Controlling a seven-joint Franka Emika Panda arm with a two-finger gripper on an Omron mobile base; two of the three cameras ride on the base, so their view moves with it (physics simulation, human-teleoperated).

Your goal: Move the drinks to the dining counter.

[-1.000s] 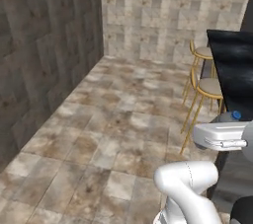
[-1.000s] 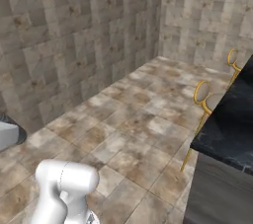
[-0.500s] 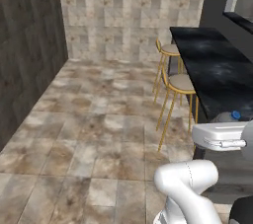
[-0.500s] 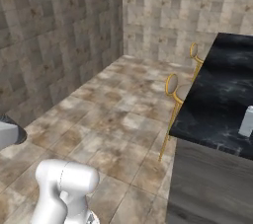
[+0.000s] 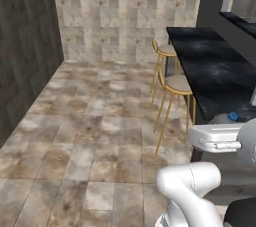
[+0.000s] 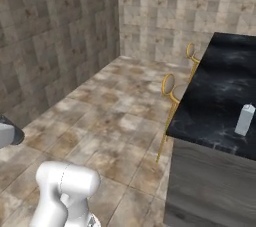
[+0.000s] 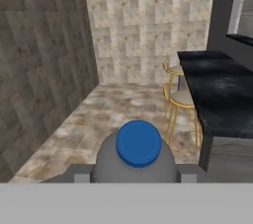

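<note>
A clear plastic bottle (image 7: 136, 156) with a blue cap (image 7: 139, 143) sits tilted between my fingers, and my gripper (image 7: 136, 176) is shut on it. In the left base view the bottle's cap (image 5: 231, 117) peeks over the white hand (image 5: 220, 138), just short of the near end of the dining counter (image 5: 210, 66). A small white carton (image 6: 244, 119) stands upright on the black marble dining counter (image 6: 215, 96), near its front right part. The counter's near corner (image 7: 225, 114) lies ahead and to the right in the hand view.
Two gold-legged stools (image 5: 175, 85) stand along the counter's left side, also seen as stools (image 6: 176, 91). Open tiled floor (image 5: 100, 131) stretches to the left. A dark wall (image 5: 25, 46) bounds the left, a tiled wall (image 5: 125, 16) the far end.
The base has turned and driven, so the whole scene has shifted: the dining counter and stools are now more in view, with the carton on it. The grip on the bottle is unchanged.
</note>
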